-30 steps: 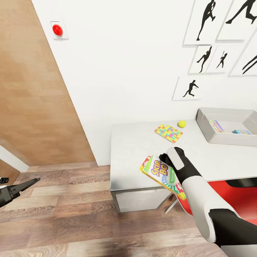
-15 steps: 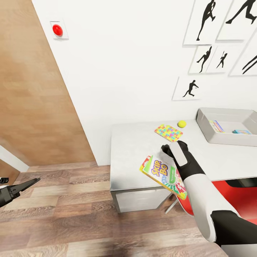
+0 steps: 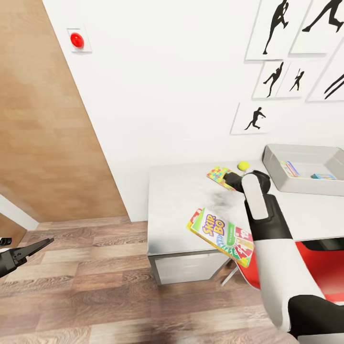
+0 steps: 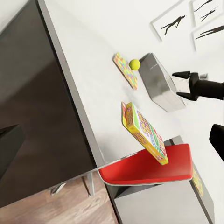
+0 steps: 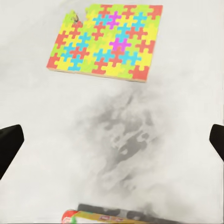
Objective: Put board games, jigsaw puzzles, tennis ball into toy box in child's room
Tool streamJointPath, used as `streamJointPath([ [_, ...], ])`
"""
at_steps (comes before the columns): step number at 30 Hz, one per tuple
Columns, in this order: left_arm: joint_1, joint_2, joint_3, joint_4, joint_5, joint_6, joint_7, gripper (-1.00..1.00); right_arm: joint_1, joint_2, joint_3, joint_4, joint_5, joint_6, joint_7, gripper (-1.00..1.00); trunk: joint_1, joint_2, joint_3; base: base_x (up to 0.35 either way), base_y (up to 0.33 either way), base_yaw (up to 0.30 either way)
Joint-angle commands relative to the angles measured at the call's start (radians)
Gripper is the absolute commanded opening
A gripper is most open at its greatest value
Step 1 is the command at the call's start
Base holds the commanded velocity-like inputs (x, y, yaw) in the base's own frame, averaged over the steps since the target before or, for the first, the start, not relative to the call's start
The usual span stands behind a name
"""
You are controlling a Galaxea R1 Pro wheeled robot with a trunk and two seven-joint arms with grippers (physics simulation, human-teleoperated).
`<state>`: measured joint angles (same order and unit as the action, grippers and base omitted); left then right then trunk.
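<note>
Right gripper point(image 5: 112, 135) stands with its two dark fingers spread wide and nothing between them, poised over the bare pale grey speckled table top point(image 3: 177, 200). In the head view it sits at centre right point(image 3: 232, 179), at the end of the white-and-black right arm point(image 3: 270, 243), overlapping the near edge of the thin flat jigsaw puzzle panel of yellow, pink, blue and green interlocking pieces point(image 5: 106, 41). In the right wrist view that panel lies flat in the upper half of the frame, apart from both fingertips. The small yellow-green tennis ball point(image 3: 244, 166) rests just beside the panel, toward the shallow pale grey open-topped toy box point(image 3: 273, 170) at the right edge of the head view, where colourful flat items already lie inside. The white-green printed flat board game box marked Skip-Bo point(image 3: 223, 235) lies at the front edge of the table, lower centre, overhanging a red chair seat point(image 4: 154, 167). At the lower left of the head view, the left gripper point(image 3: 45, 242) hangs above the wood-plank floor point(image 3: 95, 286), its dark fingers spread wide with nothing between them.
</note>
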<state>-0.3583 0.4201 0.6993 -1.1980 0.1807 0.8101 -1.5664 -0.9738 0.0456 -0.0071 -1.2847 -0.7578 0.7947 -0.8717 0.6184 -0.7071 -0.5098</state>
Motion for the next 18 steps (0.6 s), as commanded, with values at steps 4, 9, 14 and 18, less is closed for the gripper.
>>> streamJointPath([
  [4, -0.001, 0.000, 0.000, 0.000, -0.001, 0.011, -0.004, 1.00, 0.056, 0.001, -0.038, -0.140, -0.017, 0.115, -0.002, 1.00, 0.000, -0.001, -0.001, 0.000, 0.000, 0.000],
  [9, -0.001, 0.000, 0.000, 0.000, -0.001, 0.011, -0.004, 1.00, 0.181, 0.003, -0.087, -0.269, -0.030, 0.226, 0.017, 1.00, 0.000, -0.001, -0.001, 0.000, 0.000, 0.000],
  [14, -0.001, 0.000, 0.000, 0.000, -0.001, 0.010, -0.004, 1.00, 0.291, 0.000, -0.131, -0.301, -0.051, 0.252, 0.093, 1.00, 0.000, -0.001, -0.001, 0.000, 0.000, 0.000],
  [18, -0.001, 0.000, 0.000, 0.000, -0.001, 0.010, -0.004, 1.00, 0.347, -0.034, -0.223, -0.306, -0.087, 0.252, 0.263, 1.00, 0.000, -0.001, -0.001, 0.000, 0.000, 0.000],
])
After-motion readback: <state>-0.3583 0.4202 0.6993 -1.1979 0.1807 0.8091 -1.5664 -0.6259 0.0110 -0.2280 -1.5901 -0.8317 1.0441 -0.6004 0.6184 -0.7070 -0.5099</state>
